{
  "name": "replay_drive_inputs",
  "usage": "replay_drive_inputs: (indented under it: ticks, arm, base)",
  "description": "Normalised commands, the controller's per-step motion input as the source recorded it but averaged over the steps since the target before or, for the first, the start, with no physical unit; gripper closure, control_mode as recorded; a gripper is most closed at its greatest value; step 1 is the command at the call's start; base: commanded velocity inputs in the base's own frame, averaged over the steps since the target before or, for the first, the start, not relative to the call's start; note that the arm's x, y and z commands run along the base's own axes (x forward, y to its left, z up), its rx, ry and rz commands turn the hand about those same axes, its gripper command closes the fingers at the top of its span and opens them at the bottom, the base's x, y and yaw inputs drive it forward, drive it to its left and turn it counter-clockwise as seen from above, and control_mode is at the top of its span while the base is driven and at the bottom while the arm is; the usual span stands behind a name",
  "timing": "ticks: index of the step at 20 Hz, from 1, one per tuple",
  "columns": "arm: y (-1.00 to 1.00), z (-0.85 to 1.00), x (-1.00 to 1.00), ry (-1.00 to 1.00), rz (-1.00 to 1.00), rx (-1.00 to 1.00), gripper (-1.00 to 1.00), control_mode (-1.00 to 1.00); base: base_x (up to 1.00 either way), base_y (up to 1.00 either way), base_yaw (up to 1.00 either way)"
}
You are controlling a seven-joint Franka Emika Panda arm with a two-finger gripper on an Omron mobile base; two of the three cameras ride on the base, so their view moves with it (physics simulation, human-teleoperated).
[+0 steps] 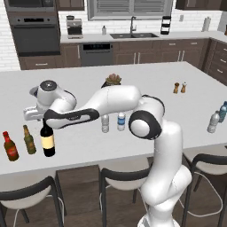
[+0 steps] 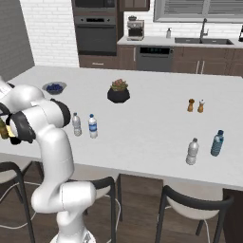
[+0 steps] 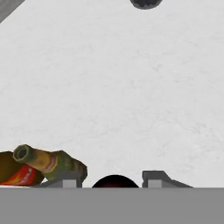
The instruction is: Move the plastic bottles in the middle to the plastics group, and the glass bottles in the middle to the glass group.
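Placing the wine bottle (image 1: pixel 47 142) well means to lower it straight, so that its base sits flat on the counter (image 1: pixel 177 111) before the fingers let go, because such a tall and narrow bottle will probably tip if it is released while leaning. In the left base view the bottle stands upright near the front edge of the counter, just beside the slim olive-green bottle (image 1: pixel 29 139), and the small brown bottle (image 1: pixel 9 146) with the red label is a little further to the left, so it seems already at the glass group. The gripper (image 1: pixel 43 119) is over its neck, and in the hand view the dark round top of the bottle sits between the two finger tips; I judge that the hand is closed on the neck, though the contact itself is hard to see. I would open the fingers only a little and lift the hand straight up, so it does not push the green bottle next to it. The wine bottle is black with a tan label and it is the largest bottle on the counter. The two small clear water bottles, the plain one (image 1: pixel 105 123) and the one with the blue label (image 1: pixel 121 121), stand in the middle, while the teal-blue bottle (image 2: pixel 217 143) and the clear greyish bottle (image 2: pixel 192 152) wait far on the other side.
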Motion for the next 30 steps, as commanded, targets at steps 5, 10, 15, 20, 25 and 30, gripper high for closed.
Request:
replay_drive_inputs:
  ticks: [5, 10, 15, 20, 25, 30]
  arm:
    - [0.00, 0.03, 0.00, 0.00, 0.00, 0.00, -1.00, -1.00]
    - [-0.07, 0.57, -0.27, -0.06, -0.02, 0.00, -1.00, -1.00]
    - [-0.47, 0.52, -0.52, -0.06, -0.03, 0.00, -1.00, -1.00]
    - [-0.93, 0.26, -0.32, 0.00, -0.02, 0.01, -1.00, -1.00]
    - [-1.00, 0.04, -0.27, 0.00, -0.03, 0.07, -1.00, -1.00]
    - [-1.00, 0.00, -0.06, -0.01, -0.04, 0.06, -1.00, -1.00]
  base:
    - [0.00, 0.00, 0.00]
    - [0.00, 0.00, 0.00]
    - [0.00, 0.00, 0.00]
    - [0.00, 0.00, 0.00]
    - [0.00, 0.00, 0.00]
    - [0.00, 0.00, 0.00]
